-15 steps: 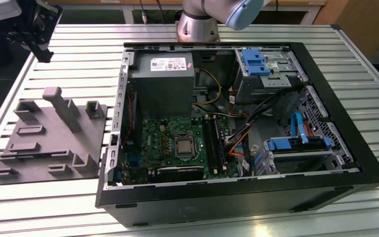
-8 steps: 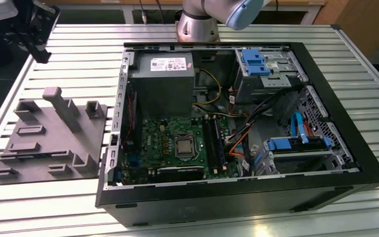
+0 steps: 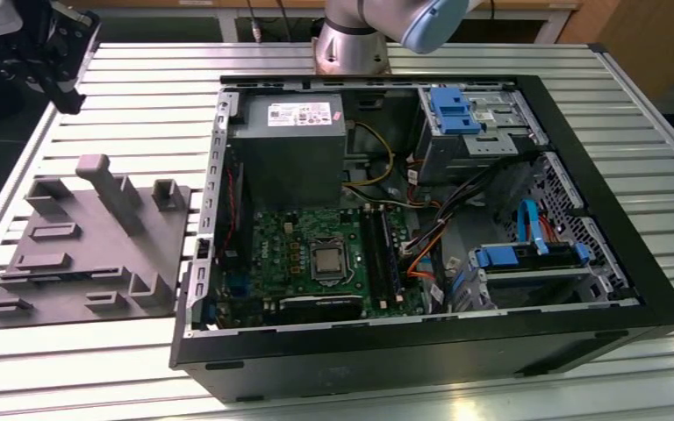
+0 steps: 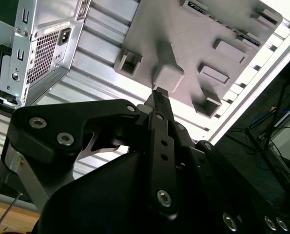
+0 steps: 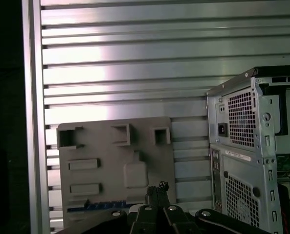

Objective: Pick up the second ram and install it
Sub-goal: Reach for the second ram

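The gripper [image 4: 157, 96] has its two black fingertips drawn together into one narrow bar. In both wrist views it points down at the grey moulded tray [image 5: 101, 146] and lines up close to the tray's raised square post [image 5: 135, 174], hanging above it and not touching it. A slim dark-blue strip lying flat along one edge of the tray appears to be the second ram [image 5: 96, 205]. It is apart from the fingertips.

The tray rests on a slatted aluminium table [image 3: 115, 79] whose ribs run across the exterior view. Just beside the tray, towards the exterior view's right, an open computer case [image 3: 431, 342] lies on its side. Inside it are the grey power supply [image 3: 290, 140] at the far end, the green motherboard [image 3: 302, 254] nearer, and blue drive clips [image 3: 455, 110] and cables further right. Beyond the table stand pale wooden furniture [image 3: 648, 39] and a desk frame. The second wrist view shows loose cables [image 4: 276, 117] past the table's edge.

The arm's silver base [image 3: 354, 44] stands at the far edge of the table behind the case. A pale blue joint cap [image 3: 437, 22] sits above the base, and the links leave the frame from there. The dark tool head hangs at the exterior view's upper left, over the far corner of the table and raised above the tray.
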{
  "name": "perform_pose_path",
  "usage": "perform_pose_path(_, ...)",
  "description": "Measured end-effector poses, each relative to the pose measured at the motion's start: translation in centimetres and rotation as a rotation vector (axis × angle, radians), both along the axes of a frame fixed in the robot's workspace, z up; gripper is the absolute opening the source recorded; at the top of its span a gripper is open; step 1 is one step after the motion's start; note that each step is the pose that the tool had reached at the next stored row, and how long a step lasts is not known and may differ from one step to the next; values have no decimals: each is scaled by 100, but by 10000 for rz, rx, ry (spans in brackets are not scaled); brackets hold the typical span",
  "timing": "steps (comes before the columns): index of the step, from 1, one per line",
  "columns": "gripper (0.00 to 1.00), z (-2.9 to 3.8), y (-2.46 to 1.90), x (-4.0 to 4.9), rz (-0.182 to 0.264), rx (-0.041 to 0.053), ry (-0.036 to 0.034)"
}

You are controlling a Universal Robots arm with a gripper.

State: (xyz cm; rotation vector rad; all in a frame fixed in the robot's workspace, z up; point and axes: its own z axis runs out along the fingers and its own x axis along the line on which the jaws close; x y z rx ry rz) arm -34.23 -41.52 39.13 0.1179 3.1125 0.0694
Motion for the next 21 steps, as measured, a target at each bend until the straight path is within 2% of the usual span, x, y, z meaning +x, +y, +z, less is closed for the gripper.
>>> perform_pose_path(21,11,-11,-57,-143,-1,0,0)
